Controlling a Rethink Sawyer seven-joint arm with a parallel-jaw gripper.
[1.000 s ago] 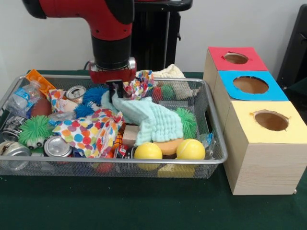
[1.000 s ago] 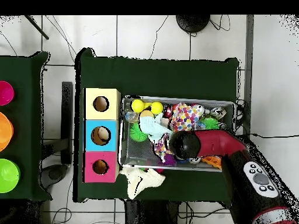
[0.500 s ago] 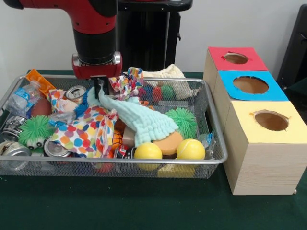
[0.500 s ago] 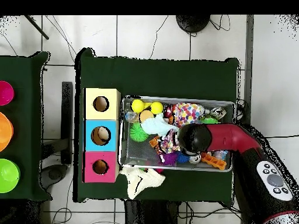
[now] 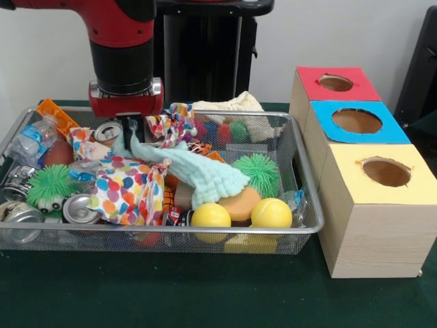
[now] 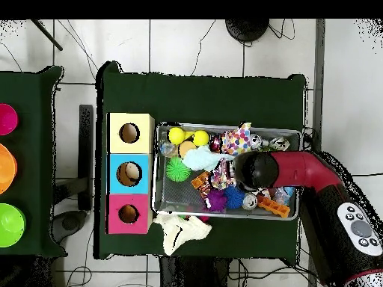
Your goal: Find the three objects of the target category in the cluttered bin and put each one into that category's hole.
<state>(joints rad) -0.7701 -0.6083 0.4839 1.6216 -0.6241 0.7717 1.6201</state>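
1. Front view: the hand [image 5: 130,130] hangs low over the back of the bin [image 5: 308,205], somewhat left of centre, its fingers pinching one end of a pale mint cloth [image 5: 198,174]. The cloth trails from the pinch down and towards the picture's right, its long axis slanting across the clutter, with its free end resting by the orange sponge [image 5: 240,205] and the two yellow balls [image 5: 211,216].

2. Front view: three boxes stand just beside the bin on the picture's right: red box [image 5: 336,83] farthest, blue box [image 5: 355,121] in the middle, yellow box [image 5: 382,174] nearest, each with a round hole on top. They lie well apart from the hand, across the bin.

3. Overhead view: the arm [image 6: 299,170] reaches in from the right, its bulk hiding the fingers. The mint cloth [image 6: 200,158] stretches leftward from it towards the boxes [image 6: 130,173].

4. Judgement: the carry must run along the cloth's own length. Lifting first seems wise, since the dragging tail could snag neighbouring clutter.
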